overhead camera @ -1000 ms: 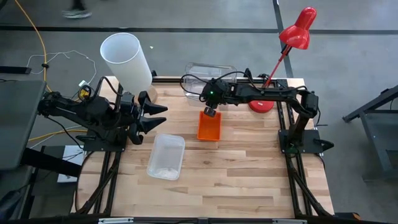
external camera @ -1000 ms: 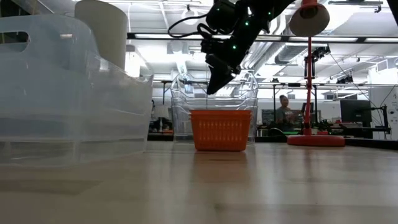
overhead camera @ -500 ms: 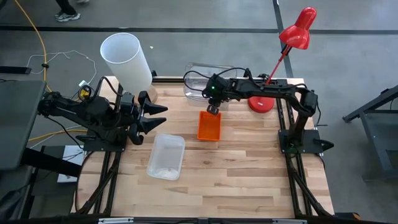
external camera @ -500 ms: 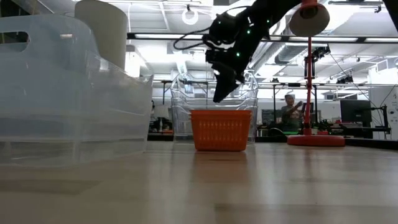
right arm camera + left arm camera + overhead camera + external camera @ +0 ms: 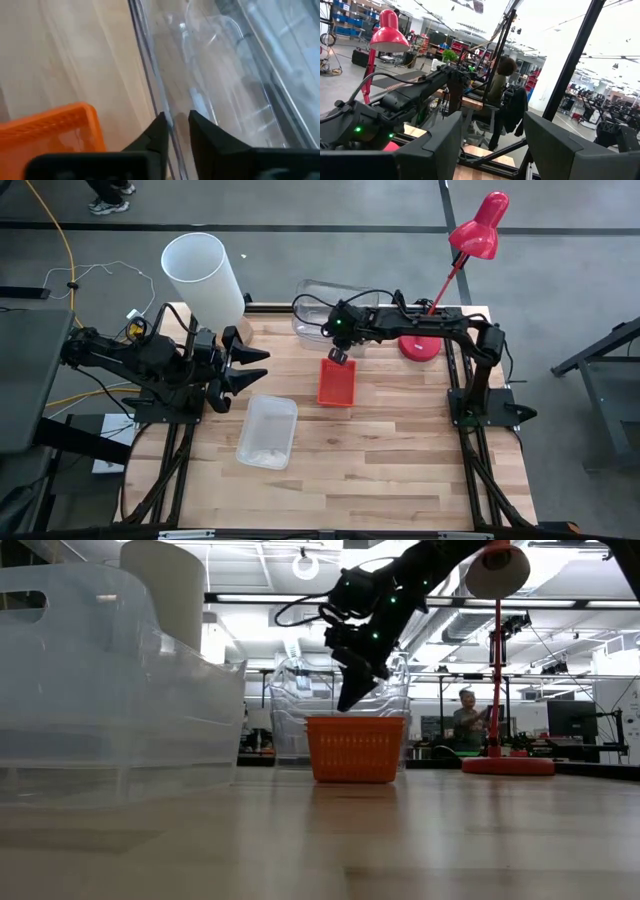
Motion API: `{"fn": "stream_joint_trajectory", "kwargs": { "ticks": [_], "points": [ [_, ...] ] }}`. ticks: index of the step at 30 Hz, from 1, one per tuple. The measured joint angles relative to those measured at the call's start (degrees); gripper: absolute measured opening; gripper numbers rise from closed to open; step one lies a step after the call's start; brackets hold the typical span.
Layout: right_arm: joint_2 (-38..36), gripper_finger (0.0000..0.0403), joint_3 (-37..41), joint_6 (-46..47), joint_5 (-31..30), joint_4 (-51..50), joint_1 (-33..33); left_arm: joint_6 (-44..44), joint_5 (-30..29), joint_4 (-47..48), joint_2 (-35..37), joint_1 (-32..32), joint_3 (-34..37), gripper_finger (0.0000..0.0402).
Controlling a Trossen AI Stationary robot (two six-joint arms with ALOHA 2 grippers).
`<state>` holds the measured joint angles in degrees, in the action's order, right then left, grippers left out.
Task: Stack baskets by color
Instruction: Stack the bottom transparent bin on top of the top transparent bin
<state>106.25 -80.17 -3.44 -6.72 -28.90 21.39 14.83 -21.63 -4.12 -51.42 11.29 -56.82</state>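
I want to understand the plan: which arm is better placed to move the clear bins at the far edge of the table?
The right. Its gripper has its fingers around the rim of the clear bins, while the left gripper waits open at the table's left side, far from them.

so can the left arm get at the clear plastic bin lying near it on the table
Probably yes: the clear plastic bin lies just beyond the left gripper, whose jaws stand open, with nothing between them.

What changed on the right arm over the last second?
The right gripper shifted slightly toward the stacked clear bins and narrowed its fingers around their near wall; the right wrist view shows the rim between them. The orange basket, loose clear bin and left gripper stayed put.
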Motion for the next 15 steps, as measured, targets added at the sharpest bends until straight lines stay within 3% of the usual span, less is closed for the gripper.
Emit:
{"fn": "stream_joint_trajectory", "kwargs": {
  "ticks": [3, 15],
  "points": [
    [-0.19, 0.001, -0.25, -0.06, 0.65, 0.6, -0.11, 0.0, 0.0, 0.0, 0.0, 0.0, 0.0, 0.0202],
    [-7.54, 0.0, -0.12, 2.77, 1.72, 0.16, 0.0, 0.02, 0.0, -0.02, 0.0, 0.0, 0.0, 0.0202]
  ]
}}
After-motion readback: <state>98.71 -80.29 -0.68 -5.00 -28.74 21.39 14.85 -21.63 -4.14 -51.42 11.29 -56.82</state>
